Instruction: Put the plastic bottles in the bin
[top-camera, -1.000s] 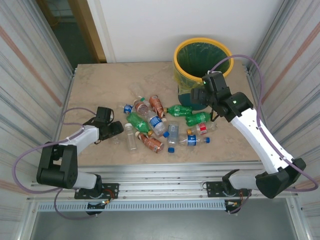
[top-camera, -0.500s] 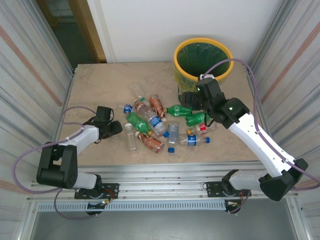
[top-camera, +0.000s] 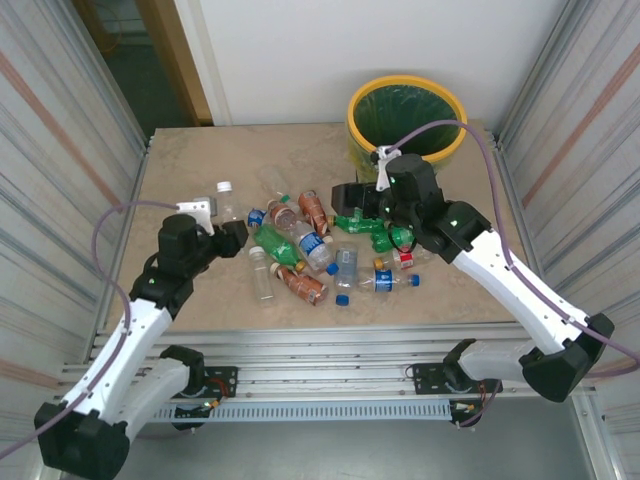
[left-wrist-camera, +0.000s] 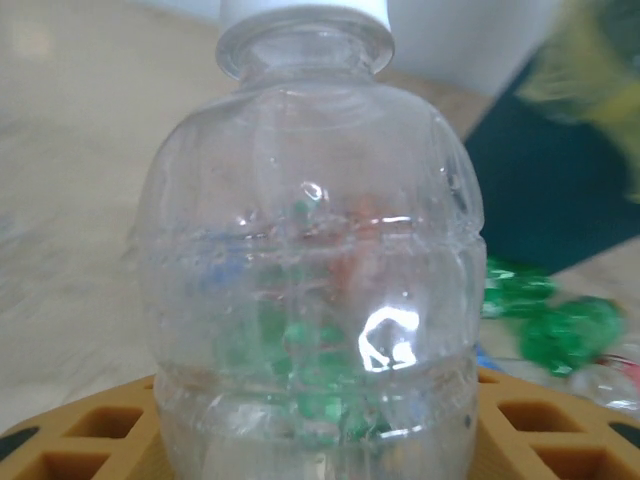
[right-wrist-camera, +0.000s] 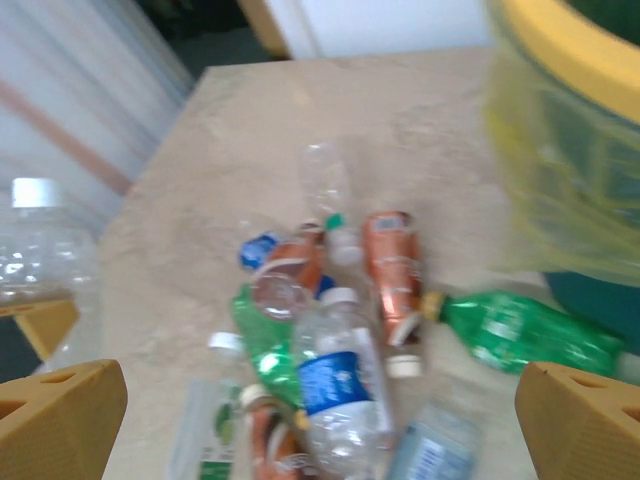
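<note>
Carry step: my left gripper (top-camera: 222, 222) grasped a clear bottle (left-wrist-camera: 310, 270); my right gripper (right-wrist-camera: 320, 420) gaped over the pile (top-camera: 310, 245). Next, probably, a handover of the bottle to my right gripper.

The top camera looks down from above and behind on the whole table (top-camera: 190, 160). The left wrist camera sits close against the clear bottle (left-wrist-camera: 310, 270) between its jaws. The right wrist camera shares this bottle, past its left-hand jaw.
</note>
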